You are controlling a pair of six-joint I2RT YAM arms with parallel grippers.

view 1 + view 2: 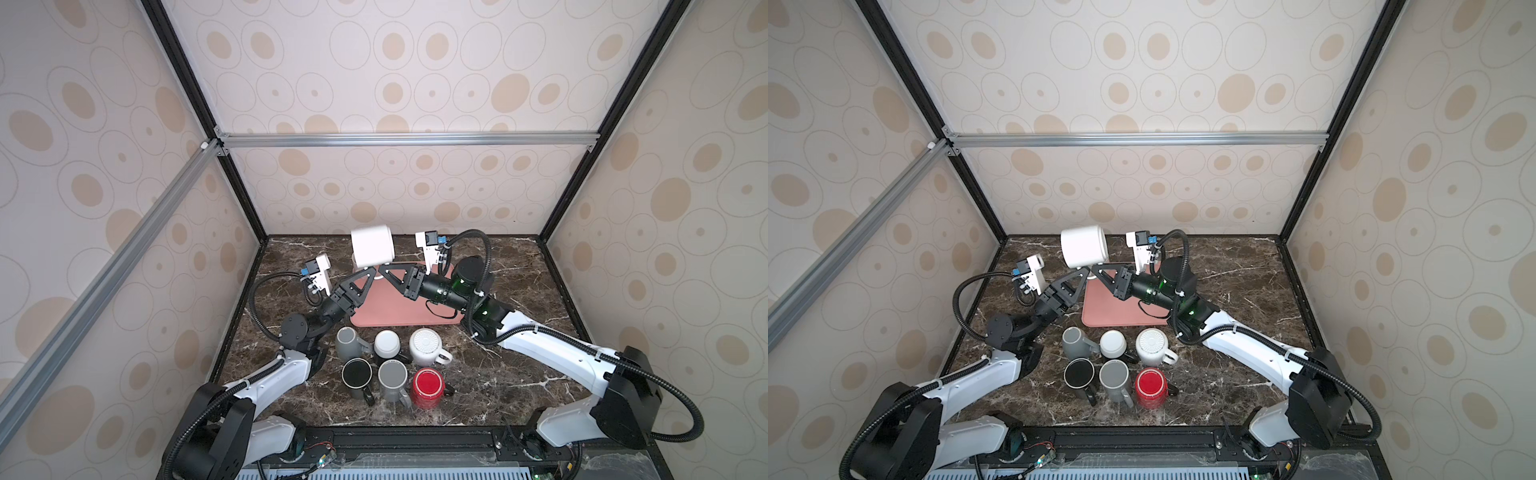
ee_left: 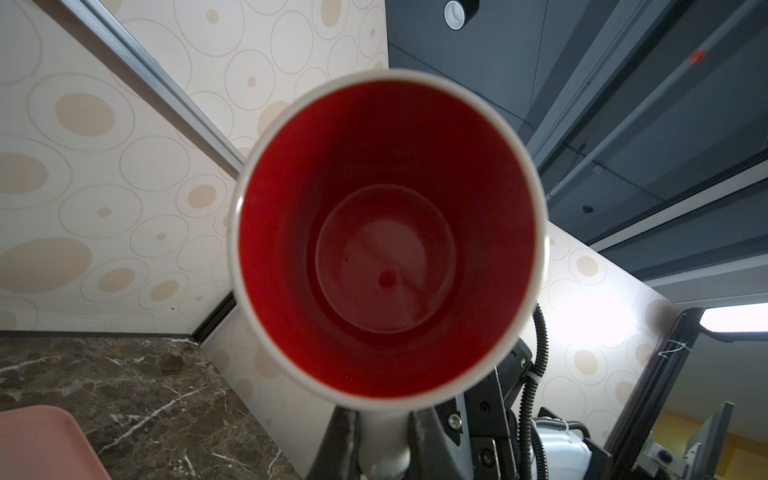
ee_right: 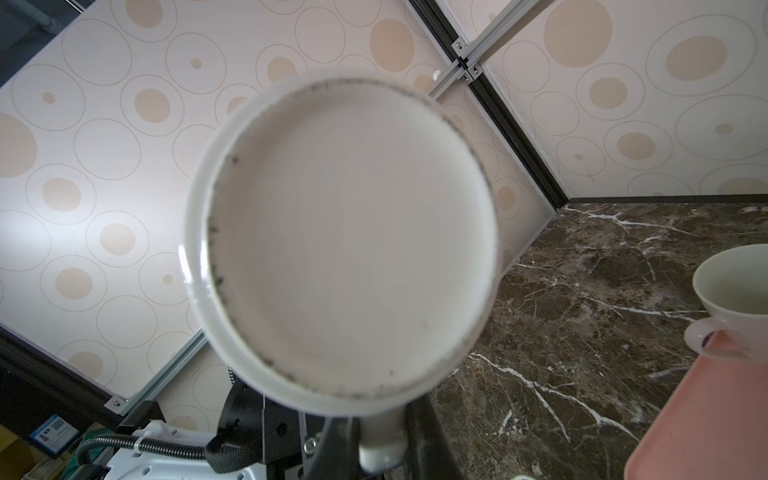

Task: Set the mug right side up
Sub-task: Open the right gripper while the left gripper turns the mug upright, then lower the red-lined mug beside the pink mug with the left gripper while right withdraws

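Mug [image 1: 371,245], red inside, hangs sideways, its handle [image 2: 384,440] pinched by left gripper [image 1: 371,271] and right gripper [image 1: 383,271].

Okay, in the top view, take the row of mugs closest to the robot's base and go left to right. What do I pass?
black mug → grey mug → red mug

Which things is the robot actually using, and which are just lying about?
In use: white mug, left gripper, right gripper.
Lying about: pink mat, upright cup, red mug, black mug, ribbed mug, near grey mug, far grey mug, small white mug.
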